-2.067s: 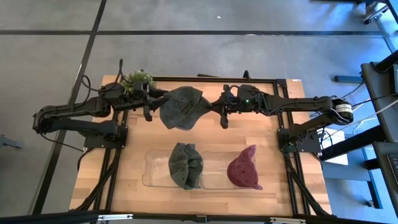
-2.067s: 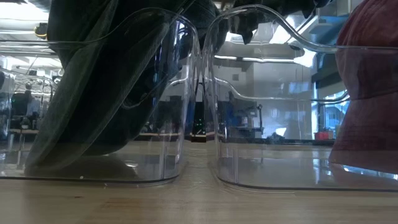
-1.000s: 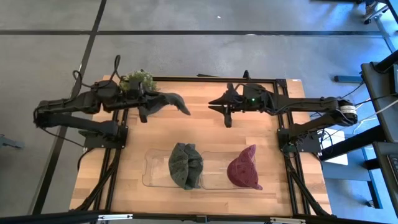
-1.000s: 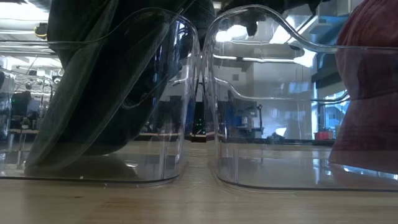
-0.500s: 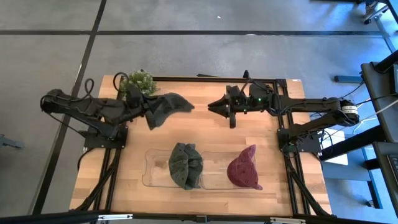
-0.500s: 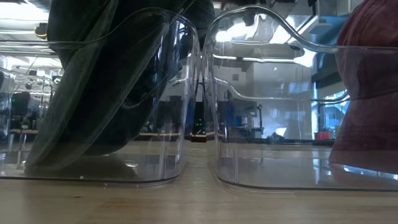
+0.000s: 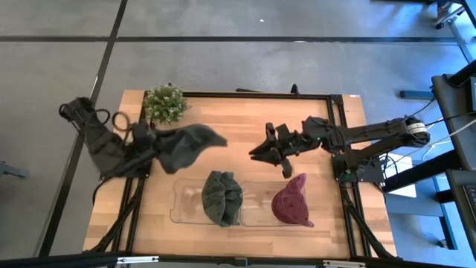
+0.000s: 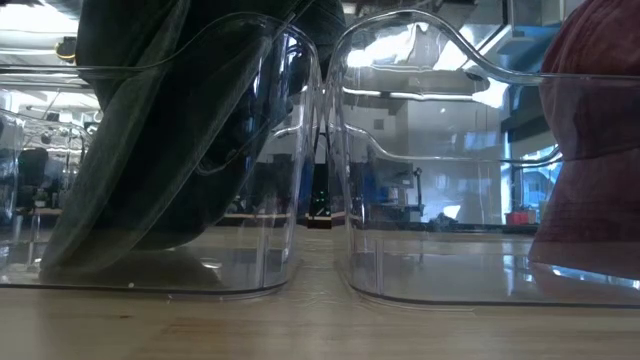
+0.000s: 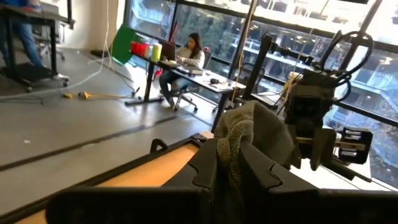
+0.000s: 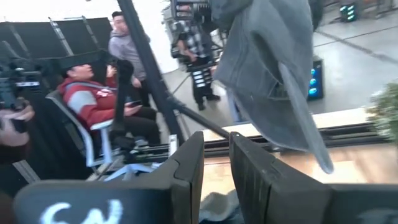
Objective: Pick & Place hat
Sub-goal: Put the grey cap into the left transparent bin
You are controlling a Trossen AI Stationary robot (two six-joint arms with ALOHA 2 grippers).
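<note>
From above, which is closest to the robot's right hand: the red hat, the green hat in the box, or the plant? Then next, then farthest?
1. Red hat, just below the right hand.
2. Green hat, lower left, in the box.
3. Plant, far corner, up left.

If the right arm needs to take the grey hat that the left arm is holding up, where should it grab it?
Probably the free pointed flap of the dark grey fabric hat, which sticks out toward the right end effector. The left end effector is shut on the opposite edge, so the cloth droops between. Coming in level from the right arm's own side, fingers astride that thin flap, looks simplest.
</note>
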